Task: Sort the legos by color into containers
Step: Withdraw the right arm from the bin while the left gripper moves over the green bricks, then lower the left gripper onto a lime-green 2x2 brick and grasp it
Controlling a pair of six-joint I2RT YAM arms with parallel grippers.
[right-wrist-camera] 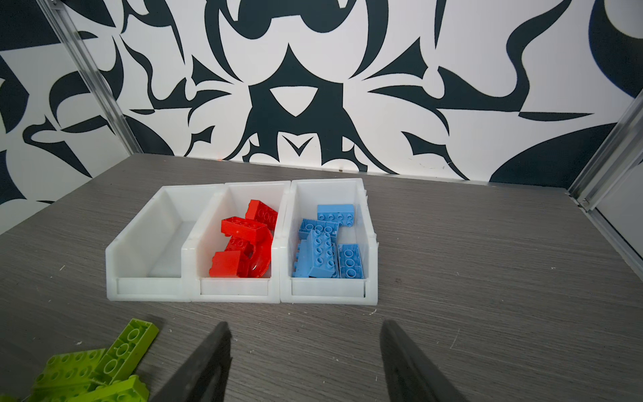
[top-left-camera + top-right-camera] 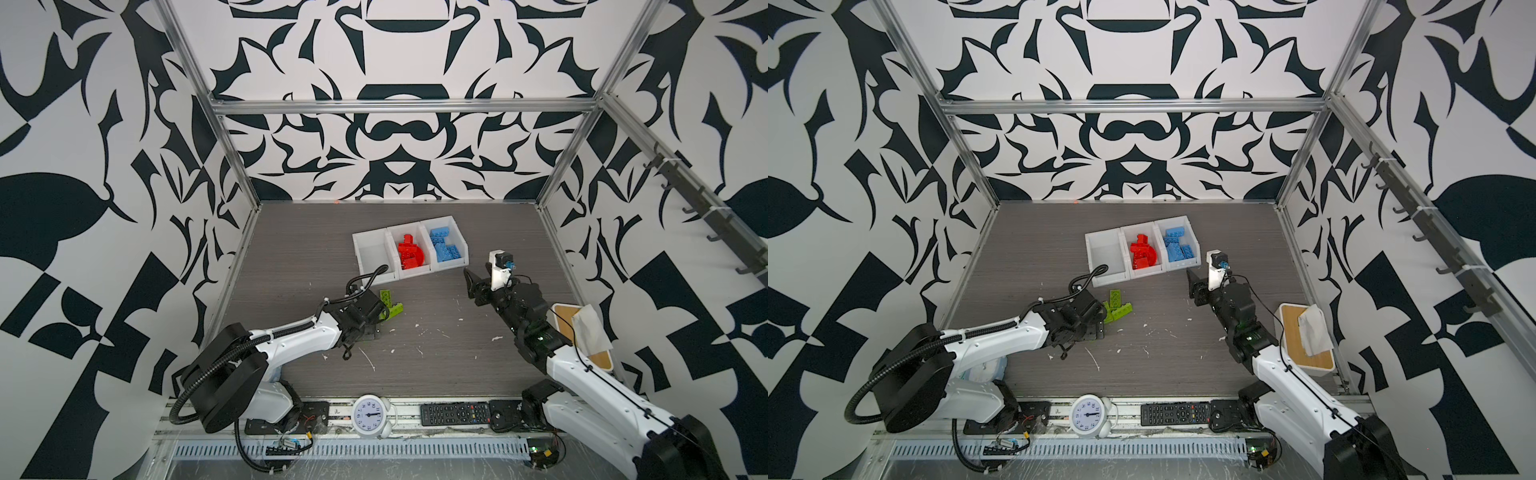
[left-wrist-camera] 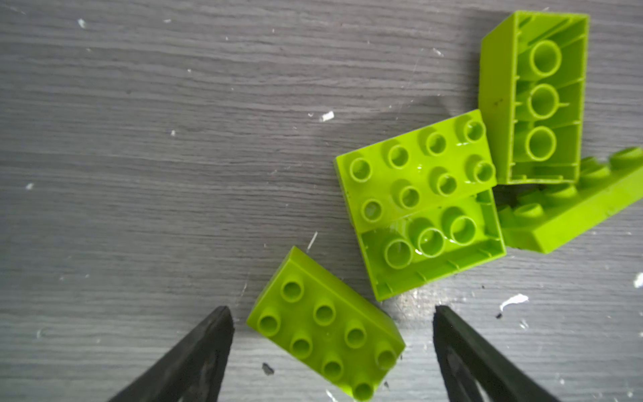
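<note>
In both top views I am watching my left arm (image 2: pixel 291 332) reaching low over the green legos (image 2: pixel 390 305) just before the containers (image 2: pixel 365 249). Left wrist view: the left gripper (image 3: pixel 332 309) is gaping wide, empty, one lime eight-stud brick (image 3: pixel 325 327) sitting between its fingers (image 3: pixel 208 348). Right wrist view: the right gripper (image 1: pixel 306 329) is hovering open, empty, facing the containers' red legos (image 1: pixel 243 243) and blue legos (image 1: pixel 327 243).

Both top views: high overhead, tilted toward back wall (image 2: pixel 399 145), whole counter (image 2: pixel 436 365) in frame, well above containers (image 2: pixel 372 253); near-identical pair, same sweep. Left wrist view: right down close, staring straight at counter just short of containers, green legos (image 3: pixel 414 174) filling frame. Right wrist view: low, facing containers head-on, nearer than top pair; catches same green legos at frame edge.
</note>
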